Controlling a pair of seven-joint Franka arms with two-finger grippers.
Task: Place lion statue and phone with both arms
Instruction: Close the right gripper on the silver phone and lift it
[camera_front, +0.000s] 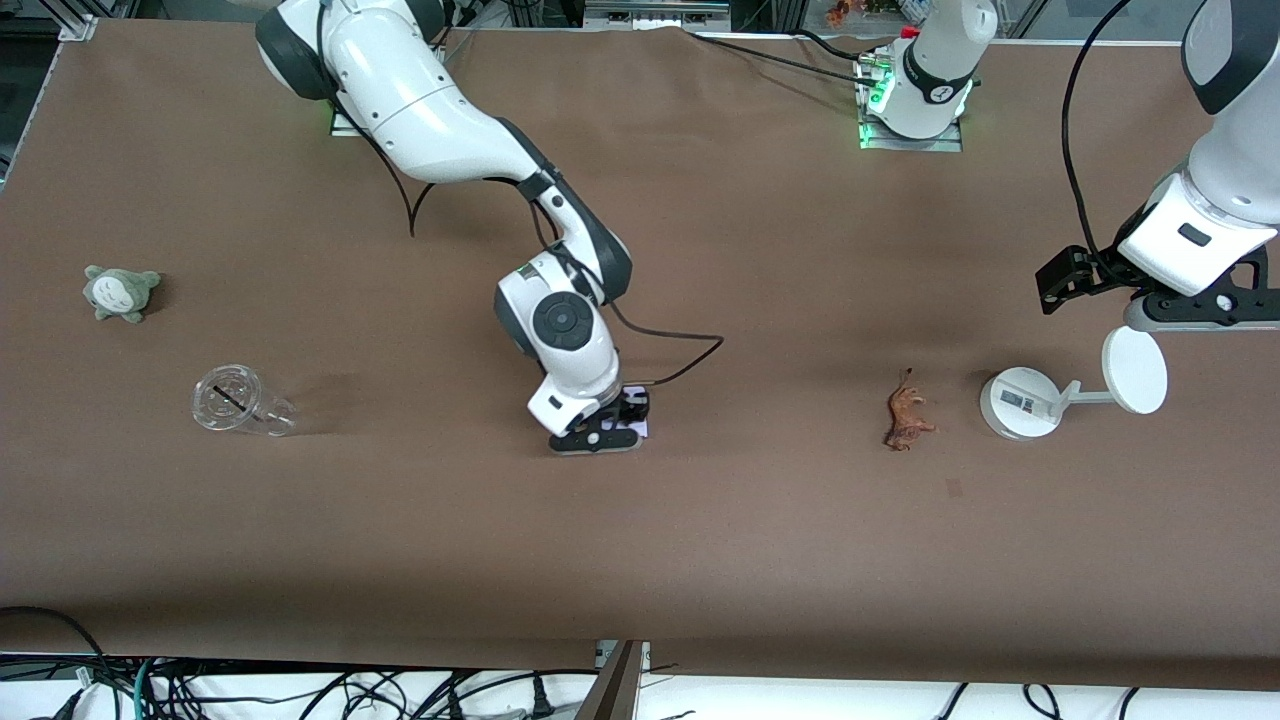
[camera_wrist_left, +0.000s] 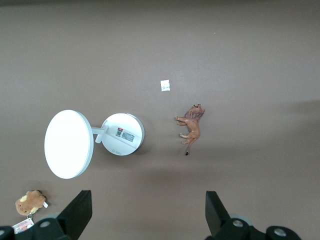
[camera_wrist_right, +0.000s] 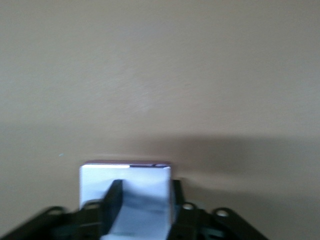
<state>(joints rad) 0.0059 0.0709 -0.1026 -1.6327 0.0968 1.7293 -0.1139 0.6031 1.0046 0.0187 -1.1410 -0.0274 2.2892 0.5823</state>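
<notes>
The phone (camera_front: 641, 427) is a pale lavender-white slab with a purple edge, down at the table's middle. My right gripper (camera_front: 598, 436) is low at the table there and is closing on it. In the right wrist view the phone (camera_wrist_right: 95, 181) sits between the dark fingers of the right gripper (camera_wrist_right: 144, 184). The lion statue (camera_front: 905, 412) lies on its side toward the left arm's end, also seen in the left wrist view (camera_wrist_left: 191, 129). My left gripper (camera_front: 1195, 312) hangs high over the table beside the stand, open and empty (camera_wrist_left: 148, 200).
A white round-based stand (camera_front: 1020, 402) with a disc (camera_front: 1135, 370) stands beside the lion. A brown plush with a card tag (camera_wrist_left: 30, 202) shows in the left wrist view. A grey-green plush (camera_front: 120, 292) and a clear cup (camera_front: 235, 400) on its side lie toward the right arm's end.
</notes>
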